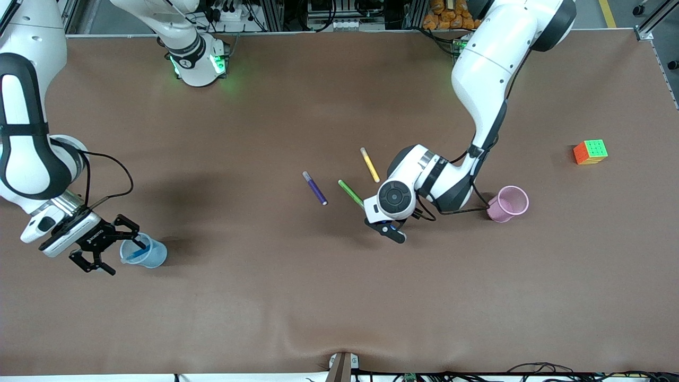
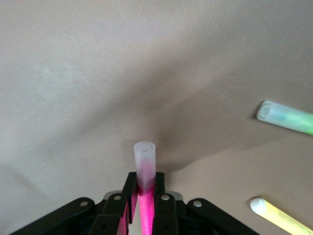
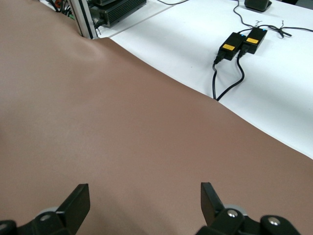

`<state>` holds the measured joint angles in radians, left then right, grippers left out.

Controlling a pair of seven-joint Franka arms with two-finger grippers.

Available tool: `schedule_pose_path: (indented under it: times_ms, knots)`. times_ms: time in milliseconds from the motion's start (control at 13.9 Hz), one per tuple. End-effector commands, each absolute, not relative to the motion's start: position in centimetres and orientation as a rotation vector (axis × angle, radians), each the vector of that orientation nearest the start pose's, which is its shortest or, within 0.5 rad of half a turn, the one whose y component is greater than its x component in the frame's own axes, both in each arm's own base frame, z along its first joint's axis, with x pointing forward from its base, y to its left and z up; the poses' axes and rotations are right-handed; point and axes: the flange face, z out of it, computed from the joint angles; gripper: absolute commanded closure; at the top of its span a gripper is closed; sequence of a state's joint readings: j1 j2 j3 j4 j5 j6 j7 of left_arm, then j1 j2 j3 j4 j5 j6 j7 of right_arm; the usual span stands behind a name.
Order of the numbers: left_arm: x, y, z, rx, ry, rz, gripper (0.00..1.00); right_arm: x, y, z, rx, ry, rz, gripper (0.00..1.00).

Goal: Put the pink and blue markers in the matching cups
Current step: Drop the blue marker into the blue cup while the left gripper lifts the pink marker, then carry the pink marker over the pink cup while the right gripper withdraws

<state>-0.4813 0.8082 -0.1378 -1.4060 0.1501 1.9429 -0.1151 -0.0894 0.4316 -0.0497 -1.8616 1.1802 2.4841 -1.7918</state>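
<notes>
A: Front view shows a brown counter [image 1: 265,297] with two white arms reaching over it. Where are the hands?

B: The right hand [image 1: 109,245] hangs just beside the light blue cup [image 1: 144,252] at the right arm's end of the counter. Its fingers [image 3: 77,201] are spread wide apart and hold nothing. The blue marker [image 1: 139,251] stands slanted inside that cup.

A: And the left one?

B: The left hand [image 1: 390,229] is low over the middle of the counter, just nearer the front camera than the green marker [image 1: 350,193]. In the left wrist view its fingers [image 2: 130,198] are clamped on the pink marker [image 2: 145,196], whose pale cap end sticks out past the fingertips.

A: Where is the pink cup?

B: The pink cup [image 1: 508,203] stands upright toward the left arm's end of the counter, beside the left arm's wrist, its open mouth turned up. It is apart from the held marker.

A: What else is on the counter?

B: Three loose markers lie near the middle: a purple marker [image 1: 315,188], the green one next to it, and a yellow marker [image 1: 370,165] farther from the front camera. None of them touch. A colourful puzzle cube [image 1: 590,152] sits well apart, near the edge at the left arm's end
</notes>
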Motion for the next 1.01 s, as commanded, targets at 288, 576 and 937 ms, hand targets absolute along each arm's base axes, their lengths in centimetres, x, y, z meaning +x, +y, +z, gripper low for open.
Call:
schedule_pose_path:
  times_ms: [288, 576, 937]
  knots:
    - [61.5, -31.4, 35.7, -2.998, 0.609, 0.258, 1.0, 64.6, -8.4, 35.5, -2.611, -0.854, -0.86, 0.0]
    - [63.3, -24.6, 42.6, -3.137, 0.415, 0.199, 1.0, 64.4, -8.2, 37.3, -2.658, -0.795, -0.78, 0.0]
    - [62.5, -15.8, 48.4, -3.106, 0.59, 0.103, 1.0, 63.8, -7.5, 39.9, -2.723, -0.707, -0.642, 0.0]
